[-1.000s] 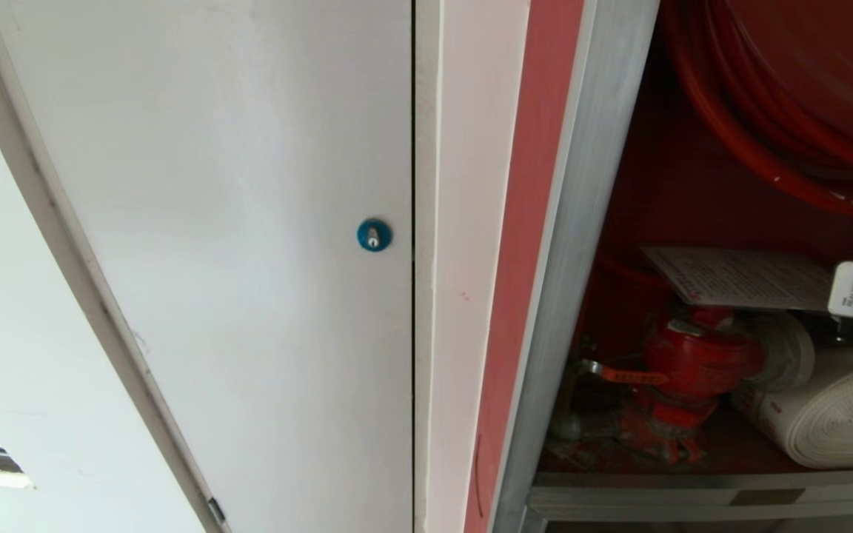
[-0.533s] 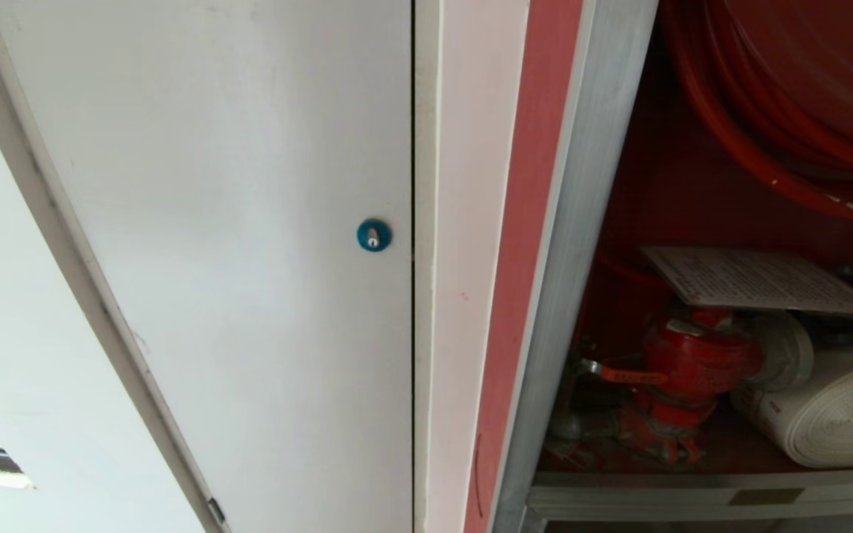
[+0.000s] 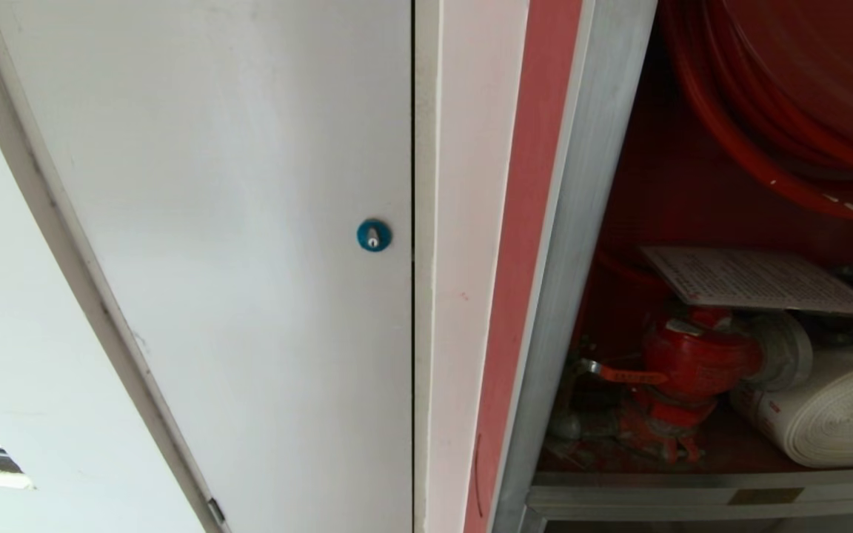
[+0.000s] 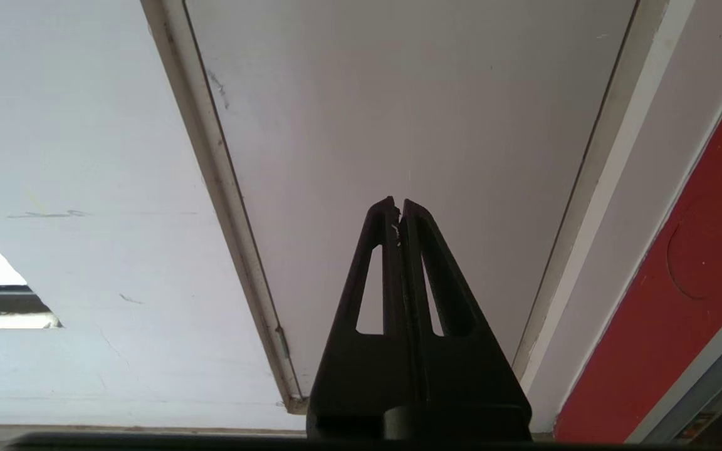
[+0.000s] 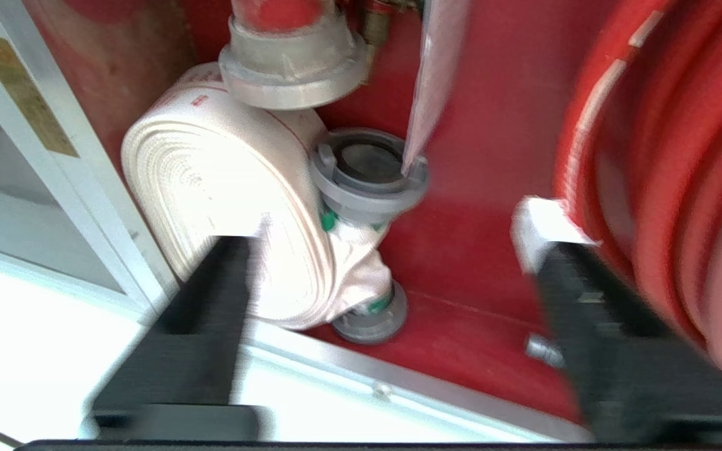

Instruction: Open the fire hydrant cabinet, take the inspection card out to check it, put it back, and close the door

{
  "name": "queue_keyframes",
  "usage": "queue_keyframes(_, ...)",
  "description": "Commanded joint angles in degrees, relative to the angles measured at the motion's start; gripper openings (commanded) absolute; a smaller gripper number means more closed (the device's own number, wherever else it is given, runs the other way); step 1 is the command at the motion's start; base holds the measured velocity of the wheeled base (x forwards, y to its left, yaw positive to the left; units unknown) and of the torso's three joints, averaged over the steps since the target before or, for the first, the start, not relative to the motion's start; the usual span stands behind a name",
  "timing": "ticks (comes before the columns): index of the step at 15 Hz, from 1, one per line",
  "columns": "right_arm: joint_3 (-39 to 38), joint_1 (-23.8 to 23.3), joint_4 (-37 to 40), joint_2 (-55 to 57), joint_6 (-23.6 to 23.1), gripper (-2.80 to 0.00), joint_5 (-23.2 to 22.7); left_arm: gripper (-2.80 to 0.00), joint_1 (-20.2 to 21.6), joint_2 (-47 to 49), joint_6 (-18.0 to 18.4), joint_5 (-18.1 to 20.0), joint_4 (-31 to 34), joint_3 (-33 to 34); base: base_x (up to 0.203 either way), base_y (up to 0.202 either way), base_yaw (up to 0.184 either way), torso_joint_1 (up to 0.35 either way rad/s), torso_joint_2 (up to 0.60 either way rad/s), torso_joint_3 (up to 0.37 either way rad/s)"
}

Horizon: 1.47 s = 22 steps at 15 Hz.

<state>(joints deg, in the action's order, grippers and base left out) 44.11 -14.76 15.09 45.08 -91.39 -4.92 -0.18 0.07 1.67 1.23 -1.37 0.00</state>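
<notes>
Thin white text-gridded inspection card (image 3: 756, 280) lay atop red valve (image 3: 697, 363); right gripper (image 5: 392, 250) gaped wide, empty, near it; left gripper (image 4: 398, 210) pressed closed, empty.

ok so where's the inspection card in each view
Head view: inspection card lies flat at right, above the red valve.
Left wrist view: not in it.
Right wrist view: edge-on strip at top centre.
Shared landmark: white rolled hose.

White door (image 3: 234, 222), blue round lock (image 3: 374, 235)
</notes>
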Motion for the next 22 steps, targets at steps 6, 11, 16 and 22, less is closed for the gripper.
queue_keyframes(6, -0.4, 0.1, 0.3, -1.7, 2.8, -2.8, -3.1, -2.8, 0.0, 0.0, 0.0, 0.0, 0.0, 0.7, 0.0, 0.0, 0.0, 0.0, 0.0, 0.0)
queue_keyframes(11, -2.1, 0.3, 0.4, 1.0, 14.6, -2.8, -12.5, -2.8, 0.0, 0.0, 0.0, 0.0, 0.0, 0.7, 0.0, 0.0, 0.0, 0.0, 0.0, 0.0)
queue_keyframes(16, -1.6, 0.5, 0.0, 3.0, 44.6, -2.8, -17.0, -2.8, 0.0, 0.0, 0.0, 0.0, 0.0, 0.7, 0.0, 0.0, 0.0, 0.0, 0.0, 0.0)
queue_keyframes(22, -2.0, 1.0, -1.2, 0.8, 75.8, -2.8, -22.6, -2.8, 0.0, 0.0, 0.0, 0.0, 0.0, 0.7, 0.0, 0.0, 0.0, 0.0, 0.0, 0.0)
